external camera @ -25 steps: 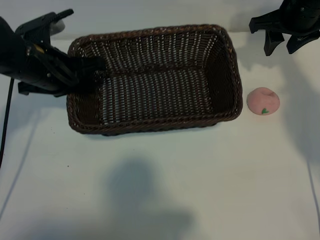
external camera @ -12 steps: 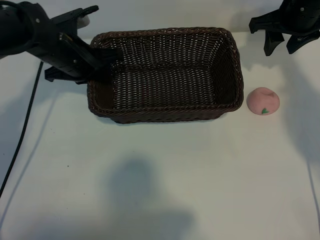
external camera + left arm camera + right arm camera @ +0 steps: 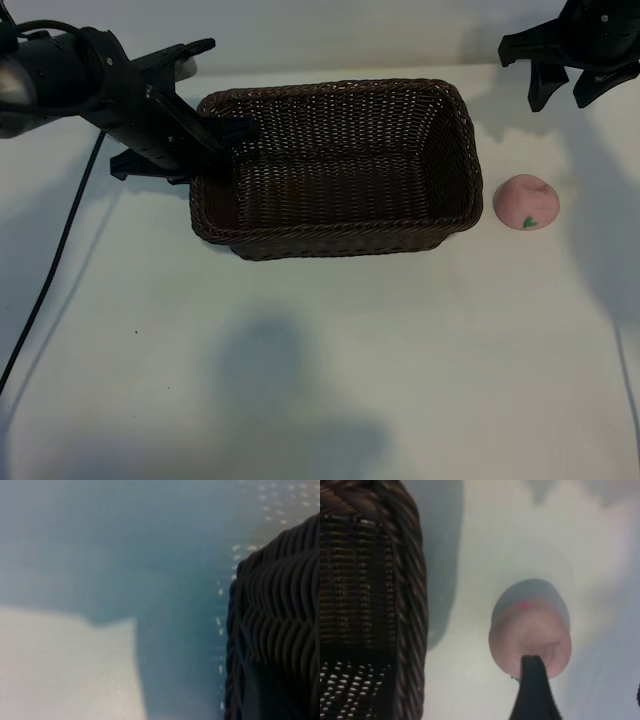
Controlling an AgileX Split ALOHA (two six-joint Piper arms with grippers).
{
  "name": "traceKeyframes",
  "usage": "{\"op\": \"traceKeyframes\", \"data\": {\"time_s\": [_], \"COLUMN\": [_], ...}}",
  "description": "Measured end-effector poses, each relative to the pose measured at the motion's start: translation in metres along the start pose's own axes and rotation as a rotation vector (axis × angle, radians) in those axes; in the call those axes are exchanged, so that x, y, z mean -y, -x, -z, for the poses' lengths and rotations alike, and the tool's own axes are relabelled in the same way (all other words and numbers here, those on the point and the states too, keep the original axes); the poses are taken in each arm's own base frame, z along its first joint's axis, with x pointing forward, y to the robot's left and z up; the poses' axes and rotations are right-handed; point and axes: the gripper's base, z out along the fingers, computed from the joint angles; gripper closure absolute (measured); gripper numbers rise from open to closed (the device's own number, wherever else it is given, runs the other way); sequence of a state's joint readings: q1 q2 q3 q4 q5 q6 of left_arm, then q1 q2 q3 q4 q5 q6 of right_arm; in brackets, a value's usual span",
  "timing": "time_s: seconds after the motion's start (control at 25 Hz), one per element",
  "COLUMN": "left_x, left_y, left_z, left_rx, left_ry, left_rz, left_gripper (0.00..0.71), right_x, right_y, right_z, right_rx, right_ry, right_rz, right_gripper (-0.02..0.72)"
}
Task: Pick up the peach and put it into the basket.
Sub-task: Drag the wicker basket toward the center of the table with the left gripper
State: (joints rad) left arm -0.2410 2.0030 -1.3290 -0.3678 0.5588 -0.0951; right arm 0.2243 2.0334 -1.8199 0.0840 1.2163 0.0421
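Left claw (image 3: 215, 140): closed on the basket's left end wall, one finger inside the basket, the rest of it outside; its arm reaches in from the basket's far left.
Left claw grip: clamped on the woven wall just below the rim, near the basket's far-left corner.
Right claw (image 3: 568, 85): spread open and holding nothing, hanging off the bench beyond the basket's far-right corner.
Right claw finger (image 3: 534, 690): one dark tip shows in the right wrist view, crossing the edge of the peach as seen from above; contact cannot be told.
Basket (image 3: 340, 240): dark brown wicker, rectangular with rounded corners, deep sloping sides, upright on the bench, turned a little askew.
Basket inside: only the woven floor and walls show.
Basket in left wrist view (image 3: 280, 630): a curved stretch of the weave fills one side, very close and blurred.
Basket in right wrist view (image 3: 380, 590): its right end wall and rim show, with the peach just beside it.
Peach (image 3: 526, 202): pale pink, round, a small green mark on it, lying on the bench just right of the basket's right end, not touching it.
Peach in right wrist view (image 3: 530, 625): dimple facing up, on bare bench.
Bench (image 3: 400, 380): white, with soft shadows in front of the basket.
Cable (image 3: 55, 260): black, trailing from the left arm across the bench, left of the basket.
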Motion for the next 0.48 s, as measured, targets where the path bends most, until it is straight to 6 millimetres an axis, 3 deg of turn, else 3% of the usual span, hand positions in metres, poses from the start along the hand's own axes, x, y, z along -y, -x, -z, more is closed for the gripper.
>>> {"op": "traceKeyframes", "data": {"time_s": [0.16, 0.48], "left_x": [0.000, 0.004], "left_y": [0.000, 0.000], "left_z": [-0.002, 0.011], "left_rx": [-0.001, -0.010], "left_ry": [-0.002, -0.010], "left_rz": [0.008, -0.005], "left_gripper": [0.561, 0.111], "right_x": [0.000, 0.000], "right_y": [0.000, 0.000], "right_z": [0.000, 0.000], "right_rx": [-0.001, 0.000], "right_ry": [0.000, 0.000], "right_rz": [0.000, 0.001], "right_gripper": [0.222, 0.222]}}
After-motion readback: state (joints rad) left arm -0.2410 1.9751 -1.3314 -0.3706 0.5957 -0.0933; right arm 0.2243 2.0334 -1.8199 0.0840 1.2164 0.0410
